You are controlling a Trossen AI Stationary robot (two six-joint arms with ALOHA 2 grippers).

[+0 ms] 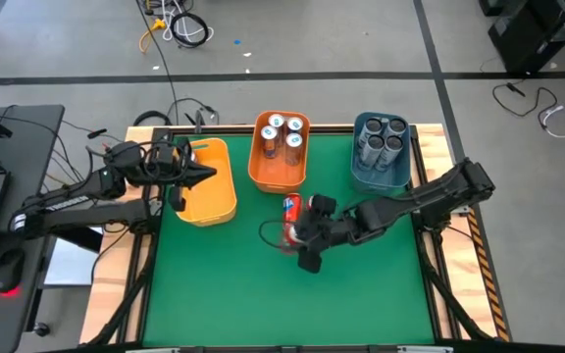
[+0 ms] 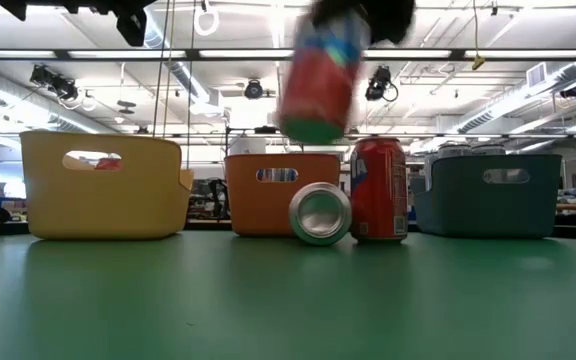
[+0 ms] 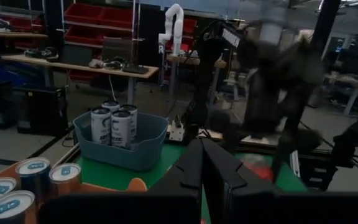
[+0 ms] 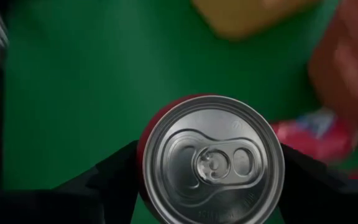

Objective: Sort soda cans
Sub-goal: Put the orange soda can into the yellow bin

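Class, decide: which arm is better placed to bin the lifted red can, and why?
Right. The right gripper already holds the red can above the table; the left gripper hovers over the yellow bin, holding nothing.

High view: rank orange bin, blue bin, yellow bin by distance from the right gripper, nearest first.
From the right gripper, which holds a red can mid-table:
1. Orange bin, just behind it at the table's back edge.
2. Blue bin, back right.
3. Yellow bin, left, under the left gripper.
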